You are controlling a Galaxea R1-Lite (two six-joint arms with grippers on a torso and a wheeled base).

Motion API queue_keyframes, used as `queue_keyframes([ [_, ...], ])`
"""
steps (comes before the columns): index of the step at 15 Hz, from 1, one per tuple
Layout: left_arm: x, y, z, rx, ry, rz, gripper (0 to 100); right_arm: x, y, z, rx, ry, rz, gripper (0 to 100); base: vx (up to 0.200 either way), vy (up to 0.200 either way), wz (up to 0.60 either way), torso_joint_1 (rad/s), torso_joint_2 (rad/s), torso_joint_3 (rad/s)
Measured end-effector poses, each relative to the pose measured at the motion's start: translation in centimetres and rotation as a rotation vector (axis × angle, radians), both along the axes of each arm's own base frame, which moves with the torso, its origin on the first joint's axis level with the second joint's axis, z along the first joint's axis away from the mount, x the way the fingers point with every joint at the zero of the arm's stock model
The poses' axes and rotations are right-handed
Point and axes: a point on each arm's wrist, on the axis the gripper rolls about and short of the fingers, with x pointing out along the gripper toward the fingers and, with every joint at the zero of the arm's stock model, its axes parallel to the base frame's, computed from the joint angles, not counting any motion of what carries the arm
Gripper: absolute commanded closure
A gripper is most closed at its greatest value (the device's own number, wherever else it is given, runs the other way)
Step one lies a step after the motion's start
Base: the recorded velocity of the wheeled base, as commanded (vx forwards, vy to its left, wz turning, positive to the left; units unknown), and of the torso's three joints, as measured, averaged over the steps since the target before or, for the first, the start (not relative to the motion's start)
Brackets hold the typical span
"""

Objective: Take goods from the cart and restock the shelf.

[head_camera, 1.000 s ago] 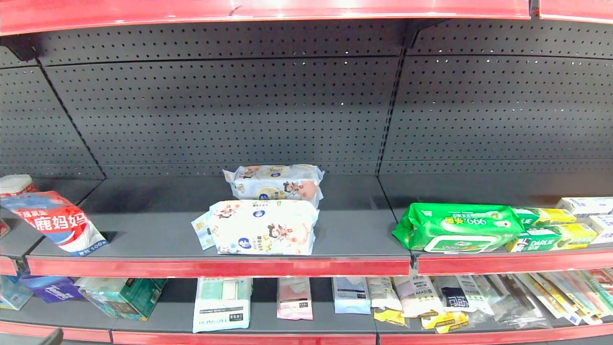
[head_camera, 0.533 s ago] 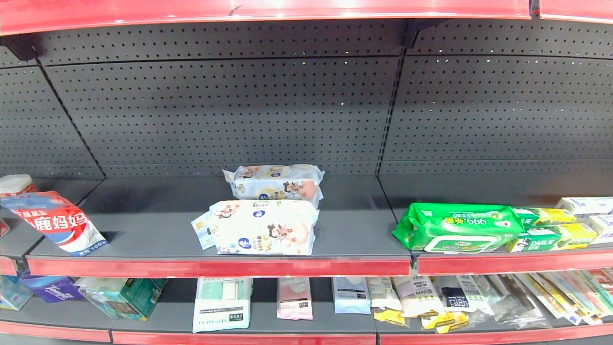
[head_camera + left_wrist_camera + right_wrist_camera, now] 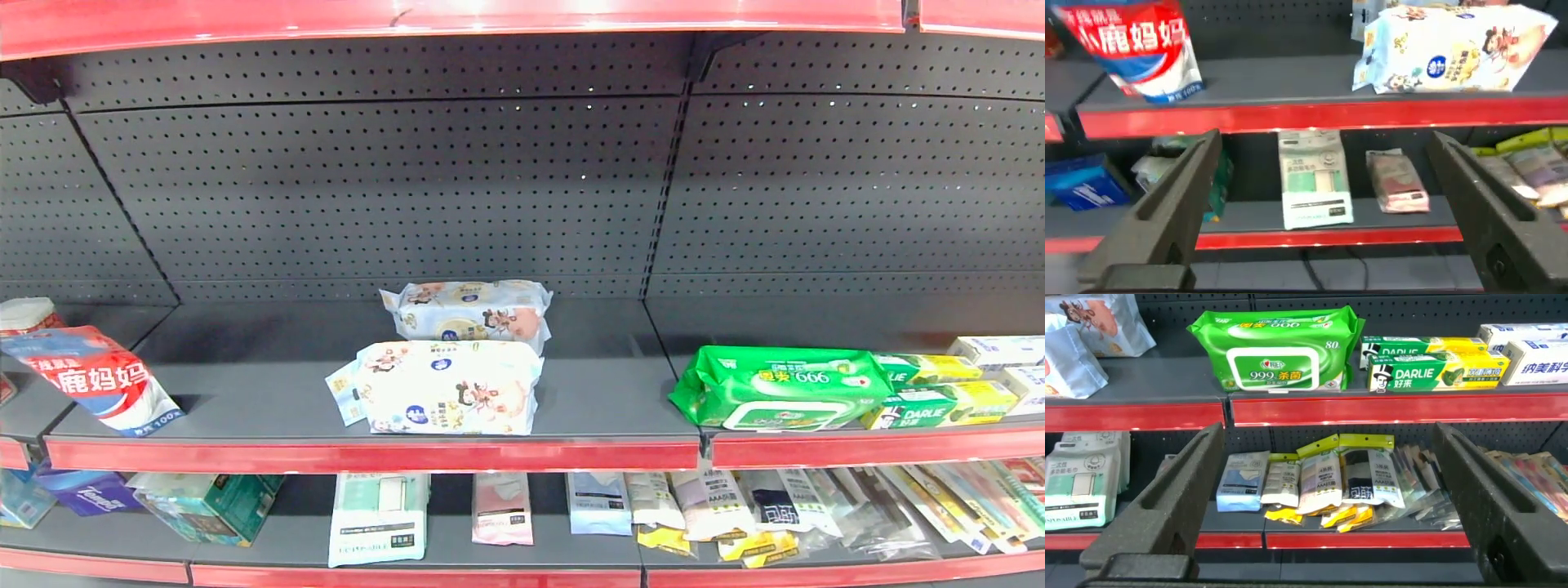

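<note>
Two white cartoon-printed soft packs lie on the middle shelf (image 3: 245, 384), the front pack (image 3: 449, 386) at the edge and the rear pack (image 3: 469, 310) behind it. My left gripper (image 3: 1323, 140) is open and holds nothing. It faces the shelf front below the front pack (image 3: 1454, 49), level with the lower shelf's pale green pack (image 3: 1313, 180). My right gripper (image 3: 1328, 433) is open with nothing in it, level with the hanging sachets (image 3: 1323, 482) and below the green wipes pack (image 3: 1278, 351).
A red, white and blue bag (image 3: 98, 380) leans at the shelf's left end. The green wipes pack (image 3: 780, 388) and toothpaste boxes (image 3: 939, 404) fill the right bay. The lower shelf holds boxes (image 3: 208, 506) and small flat packs (image 3: 502, 506). Bare shelf lies either side of the white packs.
A dark arm part at the bottom left corner of the head view one second ago has dropped out of it. The goods on the shelves have not moved.
</note>
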Motion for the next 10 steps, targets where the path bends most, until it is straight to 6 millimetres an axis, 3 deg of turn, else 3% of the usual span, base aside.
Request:
queue_keyframes([
  [3, -0.13, 0.12, -0.13, -0.001, -0.014, -0.057, 0, 0.0, 0.0, 0.0, 0.0, 0.0, 0.0, 0, 0.0, 0.0, 0.0, 0.0, 0.0, 0.0],
  [10, -0.49, 0.19, -0.22, -0.01, -0.063, -0.009, 0, 0.0, 0.0, 0.0, 0.0, 0.0, 0.0, 0, 0.0, 0.0, 0.0, 0.0, 0.0, 0.0],
])
